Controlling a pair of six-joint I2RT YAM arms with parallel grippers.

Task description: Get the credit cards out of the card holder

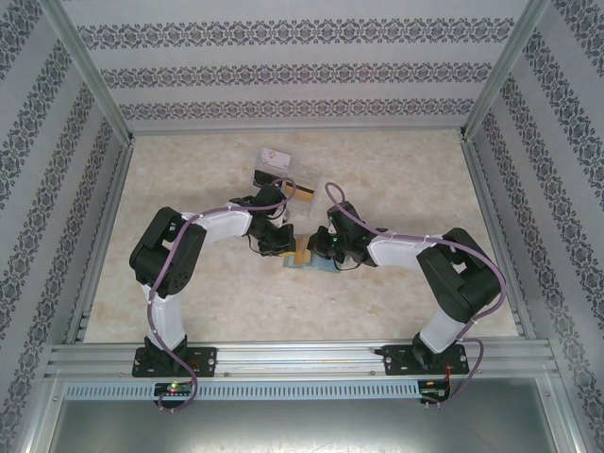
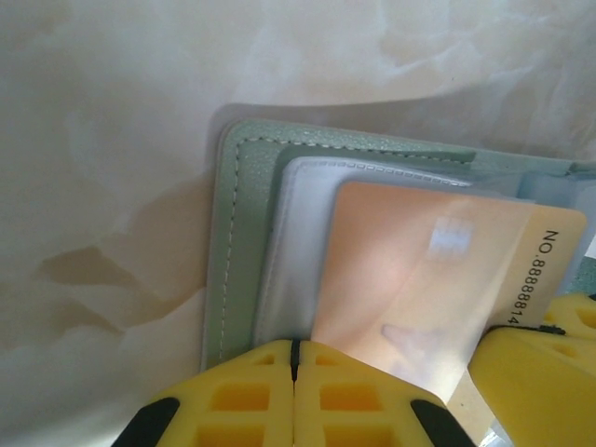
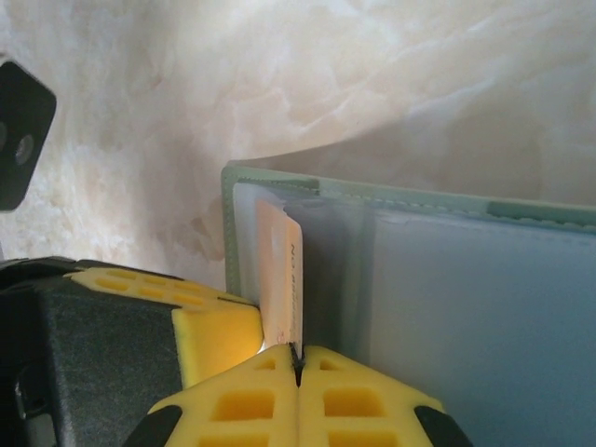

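Note:
The pale grey-green card holder (image 2: pixel 237 242) lies open on the marbled table (image 1: pixel 189 283), between the two wrists in the top view (image 1: pixel 321 265). A gold-orange credit card (image 2: pixel 419 270) sticks partly out of the holder's clear sleeve. My right gripper (image 3: pixel 297 358) is shut on the card's near edge, and the card (image 3: pixel 281 270) stands edge-on there. My left gripper (image 2: pixel 294 358) is shut on the near edge of the holder's clear sleeve, right beside the card. Seen from above, the left gripper (image 1: pixel 286 253) and right gripper (image 1: pixel 312 253) nearly touch.
A clear plastic compartment box (image 1: pixel 272 165) stands behind the arms, and a small dark card-like piece (image 1: pixel 304 193) lies in it. Patterned walls and aluminium rails (image 1: pixel 302 354) close in the table on all sides.

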